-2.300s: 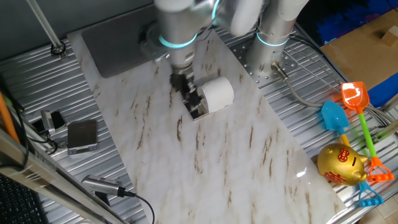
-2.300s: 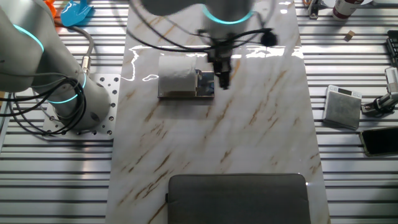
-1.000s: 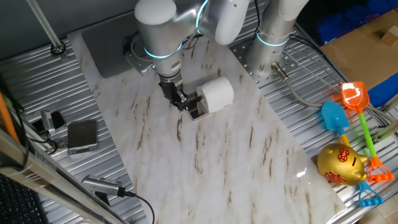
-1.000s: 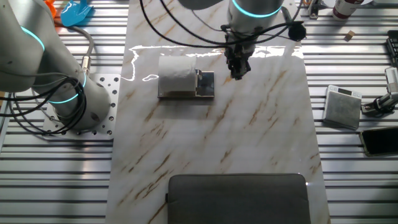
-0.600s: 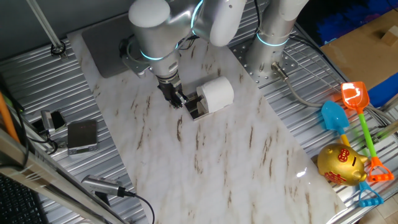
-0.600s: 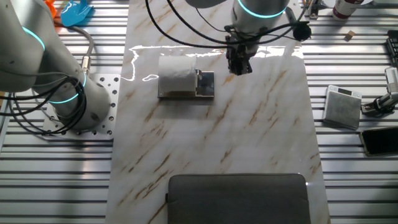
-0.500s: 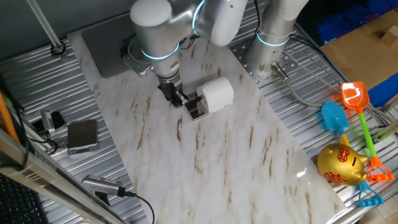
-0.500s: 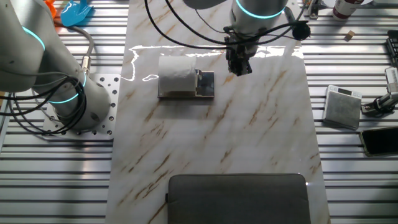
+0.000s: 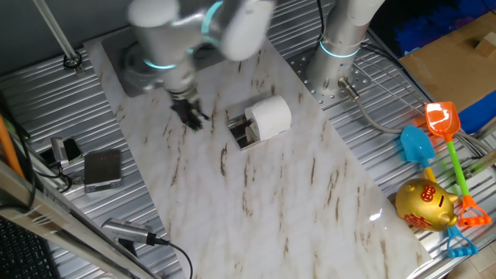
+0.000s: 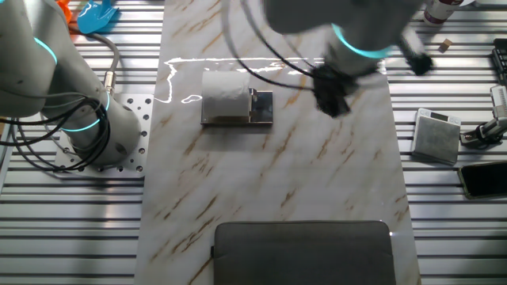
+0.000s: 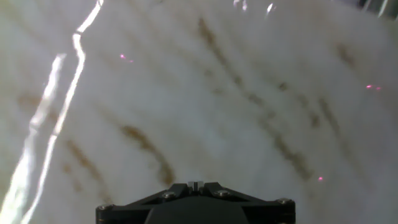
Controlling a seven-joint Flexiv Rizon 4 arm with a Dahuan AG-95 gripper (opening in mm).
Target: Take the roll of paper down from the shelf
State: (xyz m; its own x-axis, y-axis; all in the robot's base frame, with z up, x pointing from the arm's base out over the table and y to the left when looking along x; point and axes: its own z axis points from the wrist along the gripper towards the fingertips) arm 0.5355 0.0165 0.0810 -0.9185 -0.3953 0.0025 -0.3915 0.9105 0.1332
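Observation:
The white roll of paper point(image 9: 270, 116) lies on its side on the shelf point(image 9: 243, 134), a small dark rack with shiny edges on the marble tabletop. In the other fixed view the roll of paper point(image 10: 224, 93) covers the left part of the shelf point(image 10: 262, 108). My gripper point(image 9: 191, 117) hangs over bare marble, well away from the rack's open end, and it is motion-blurred. The gripper point(image 10: 331, 100) sits to the right of the rack in the other fixed view. In the hand view the gripper point(image 11: 196, 185) has its fingers together with nothing between them, and only marble shows.
A large grey mat point(image 9: 136, 60) lies at one end of the marble slab. A flat grey box point(image 9: 102, 168) rests on the ribbed metal beside it. The arm's base point(image 9: 338, 68) stands near the rack. A gold piggy bank point(image 9: 425, 204) and plastic shovels point(image 9: 442, 128) lie off to the side.
The gripper has swung away from the shelf's open end, across the marble towards the slab's edge. The roll and the shelf have not moved.

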